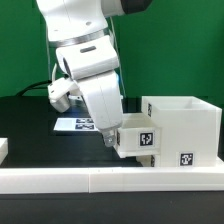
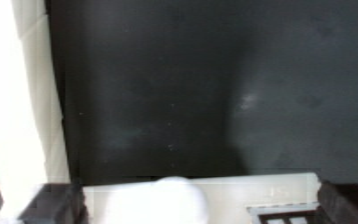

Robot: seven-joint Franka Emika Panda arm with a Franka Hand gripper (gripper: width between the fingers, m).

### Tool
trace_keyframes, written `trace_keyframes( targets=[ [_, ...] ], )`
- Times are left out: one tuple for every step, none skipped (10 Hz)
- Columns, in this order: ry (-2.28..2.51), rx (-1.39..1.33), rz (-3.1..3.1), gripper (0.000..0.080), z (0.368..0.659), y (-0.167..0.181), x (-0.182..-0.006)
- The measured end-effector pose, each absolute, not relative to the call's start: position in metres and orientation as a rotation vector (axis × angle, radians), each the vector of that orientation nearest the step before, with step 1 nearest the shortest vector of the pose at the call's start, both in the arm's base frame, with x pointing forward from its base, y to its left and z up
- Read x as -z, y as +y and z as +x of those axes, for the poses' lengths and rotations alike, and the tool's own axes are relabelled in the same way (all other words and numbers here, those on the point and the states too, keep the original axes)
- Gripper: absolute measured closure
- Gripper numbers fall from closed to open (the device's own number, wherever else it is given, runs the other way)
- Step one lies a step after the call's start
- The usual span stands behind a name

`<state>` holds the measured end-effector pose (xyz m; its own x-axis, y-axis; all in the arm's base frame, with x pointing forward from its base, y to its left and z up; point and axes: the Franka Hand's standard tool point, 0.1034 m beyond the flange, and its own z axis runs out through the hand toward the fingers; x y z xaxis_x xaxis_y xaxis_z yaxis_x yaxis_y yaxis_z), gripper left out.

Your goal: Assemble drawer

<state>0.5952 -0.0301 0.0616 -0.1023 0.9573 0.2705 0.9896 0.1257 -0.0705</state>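
Rail [image 1: 110,180]: smooth white strip | drawer box [image 1: 180,128]: boxy white, tagged | gripper [image 1: 112,140]: spread, empty

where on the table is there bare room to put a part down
Bare black table lies at the exterior view's left, between the marker board and the white front rail. The exterior view's right is crowded: the drawer box, a smaller white part and the open hand sit together.
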Motion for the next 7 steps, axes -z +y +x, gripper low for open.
trace_keyframes(
  targets=[
    [-2.154,0.187,-1.917,0.0150,0.595,-0.030,-0.061],
    [-2.151,0.187,-1.920,0.0150,0.595,-0.029,-0.061],
    [-2.128,0.187,-1.944,0.0150,0.595,-0.024,-0.061],
    [-2.114,0.186,-1.957,0.0150,0.594,-0.022,-0.061],
    [-2.102,0.185,-1.974,0.0150,0.594,-0.019,-0.060],
    [-2.094,0.184,-1.984,0.0150,0.595,-0.014,-0.060],
    [-2.084,0.180,-1.993,0.0150,0.595,-0.010,-0.060]
  ],
)
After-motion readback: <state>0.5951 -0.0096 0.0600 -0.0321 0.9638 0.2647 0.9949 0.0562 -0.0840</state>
